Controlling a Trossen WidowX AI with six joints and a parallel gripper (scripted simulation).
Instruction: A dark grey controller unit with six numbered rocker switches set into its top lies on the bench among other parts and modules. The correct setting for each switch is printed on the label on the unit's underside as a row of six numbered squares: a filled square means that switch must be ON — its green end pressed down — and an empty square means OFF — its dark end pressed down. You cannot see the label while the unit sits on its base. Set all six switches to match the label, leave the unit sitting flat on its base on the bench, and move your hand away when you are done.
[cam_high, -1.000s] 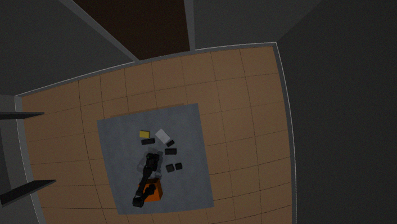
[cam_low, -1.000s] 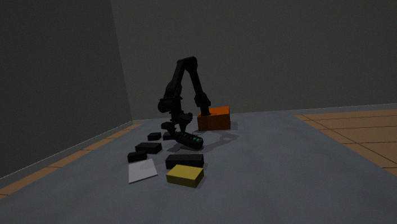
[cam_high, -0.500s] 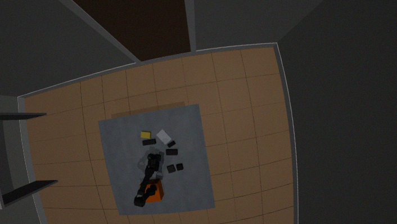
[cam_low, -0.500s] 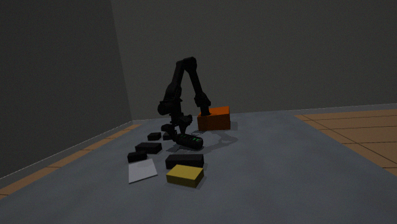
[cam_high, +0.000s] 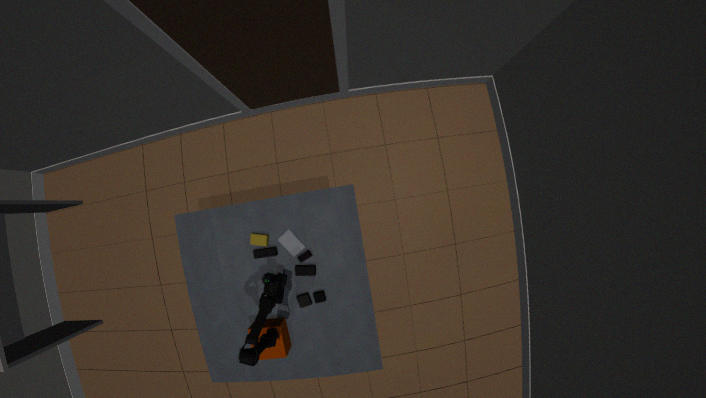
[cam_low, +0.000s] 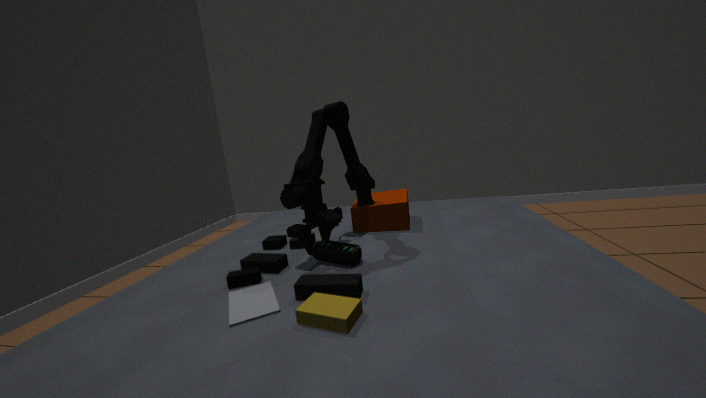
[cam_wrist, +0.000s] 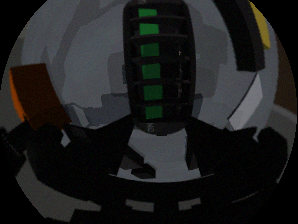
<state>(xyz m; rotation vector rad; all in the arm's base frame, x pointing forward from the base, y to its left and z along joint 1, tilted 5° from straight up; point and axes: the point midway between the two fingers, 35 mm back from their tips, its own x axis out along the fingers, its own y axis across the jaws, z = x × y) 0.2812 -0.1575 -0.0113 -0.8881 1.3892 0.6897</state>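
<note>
The dark grey controller unit (cam_high: 267, 281) (cam_low: 336, 254) (cam_wrist: 161, 65) is upright, with its switches and green ends facing up. In the exterior view it tilts slightly, its left end higher and its right end low at the bench. My gripper (cam_low: 318, 245) (cam_wrist: 158, 116) is shut on the unit's near end, one finger on each side. In the wrist view six green ends show in a column along the unit's left half. The exact rocker tilts are hard to read in the dim light. The underside label is hidden.
Beyond the unit lie a long black block (cam_high: 265, 252) (cam_low: 328, 287) and a yellow block (cam_high: 259, 239) (cam_low: 329, 312). A white plate (cam_high: 290, 242) (cam_low: 252, 305) and several dark modules (cam_high: 305, 270) (cam_low: 264, 263) lie to one side. An orange box (cam_high: 280, 345) (cam_low: 387, 212) stands by the arm's base.
</note>
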